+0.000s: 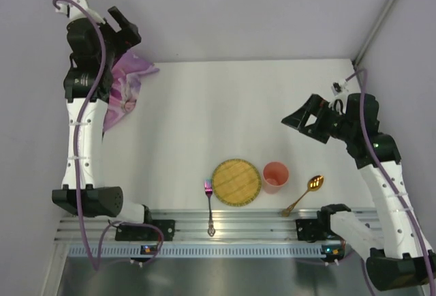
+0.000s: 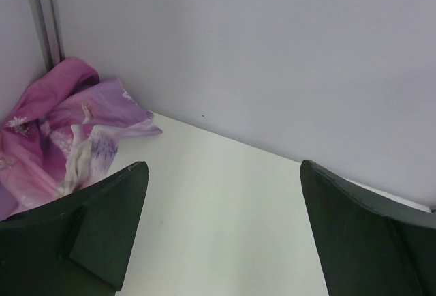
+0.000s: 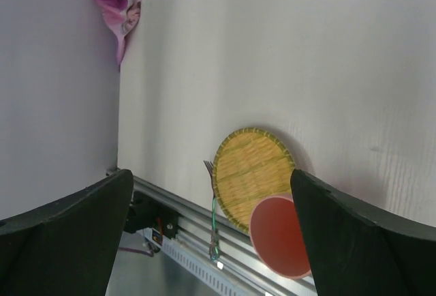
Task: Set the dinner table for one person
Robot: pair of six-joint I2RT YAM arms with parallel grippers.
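pink cup (image 1: 276, 175) empty | woven plate (image 1: 236, 182) bare | left gripper (image 2: 223, 168), right gripper (image 3: 211, 174): jaws wide apart, holding nothing

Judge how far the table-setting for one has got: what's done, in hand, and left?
Looks done: on the dinner table, a woven plate with a fork to its left, a pink cup and gold spoon to its right. In hand: nothing; the left hand and right hand are open, empty. Left: probably the purple cloth, crumpled in the far left corner.
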